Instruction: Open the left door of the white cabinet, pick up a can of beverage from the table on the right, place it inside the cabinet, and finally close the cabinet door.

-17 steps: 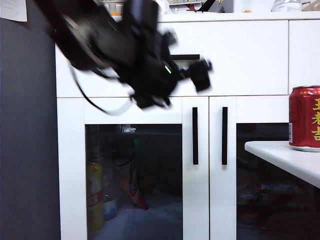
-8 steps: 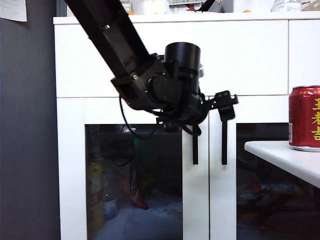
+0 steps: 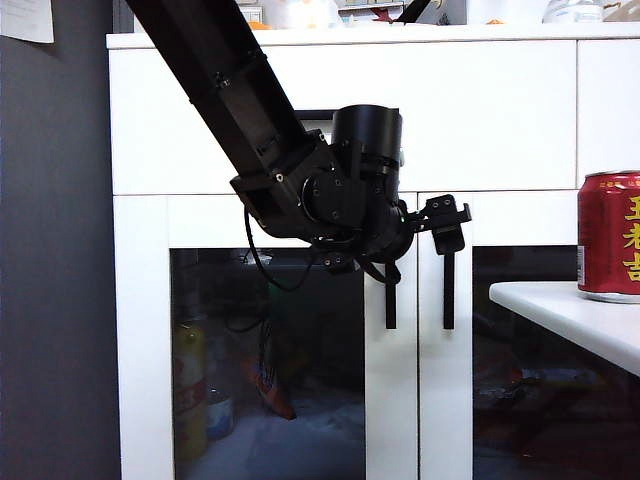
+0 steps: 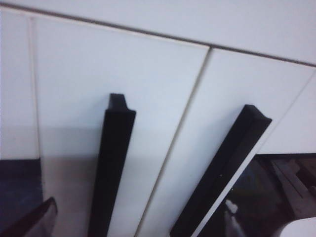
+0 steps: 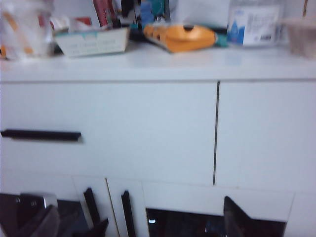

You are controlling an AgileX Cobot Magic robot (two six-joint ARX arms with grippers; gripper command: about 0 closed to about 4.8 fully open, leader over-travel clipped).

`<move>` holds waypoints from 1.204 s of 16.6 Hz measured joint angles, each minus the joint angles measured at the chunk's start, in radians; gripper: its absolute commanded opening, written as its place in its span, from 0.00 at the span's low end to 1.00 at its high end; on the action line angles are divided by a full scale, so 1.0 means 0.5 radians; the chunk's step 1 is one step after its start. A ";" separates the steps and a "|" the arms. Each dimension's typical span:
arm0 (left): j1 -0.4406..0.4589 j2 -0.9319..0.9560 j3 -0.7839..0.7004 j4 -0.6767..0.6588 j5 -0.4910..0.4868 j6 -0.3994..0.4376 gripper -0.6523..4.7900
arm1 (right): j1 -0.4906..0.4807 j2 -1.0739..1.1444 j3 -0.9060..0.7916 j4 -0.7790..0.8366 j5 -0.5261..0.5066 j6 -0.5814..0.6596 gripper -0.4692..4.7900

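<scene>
Left claw at the cabinet handles, can on the desk.

Far left in the exterior view: dark wall, then white cabinet [image 3: 500,110] with left door [image 3: 150,350] shut, a yellow bottle [image 3: 190,390] dimly seen behind its glass. Coming down from upper left, black left arm [image 3: 240,90]; left claw [image 3: 425,240] wide open and empty, right in front of the top ends of the two vertical handles, left door handle [image 3: 390,300] partly hidden behind it. Contact with the handle: cannot tell. In left wrist view, both bars close by, left door handle [image 4: 112,168] beside right door handle [image 4: 222,168]. Far right: red can [image 3: 610,235] upright on the desk [image 3: 570,320] corner. Right claw [image 5: 138,224] seen only in right wrist view, wide open, holding nothing, facing the drawer [image 5: 108,133].
</scene>
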 measured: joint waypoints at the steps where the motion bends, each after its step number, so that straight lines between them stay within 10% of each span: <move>1: 0.005 0.007 0.003 0.018 -0.001 0.000 0.91 | 0.000 0.001 -0.024 0.003 0.001 0.001 0.91; 9: 0.040 0.109 0.180 -0.012 0.011 0.073 0.89 | -0.003 0.001 -0.075 0.031 0.001 -0.031 0.91; 11: 0.040 0.109 0.180 -0.017 0.010 0.076 0.69 | -0.003 0.001 -0.075 0.031 0.001 -0.036 0.91; 14: 0.038 0.109 0.180 -0.027 -0.008 0.078 0.10 | -0.004 0.001 -0.075 0.031 0.001 -0.038 0.91; 20: 0.052 0.105 0.176 -0.041 0.028 0.129 0.11 | -0.005 0.001 -0.075 0.030 0.001 -0.038 0.91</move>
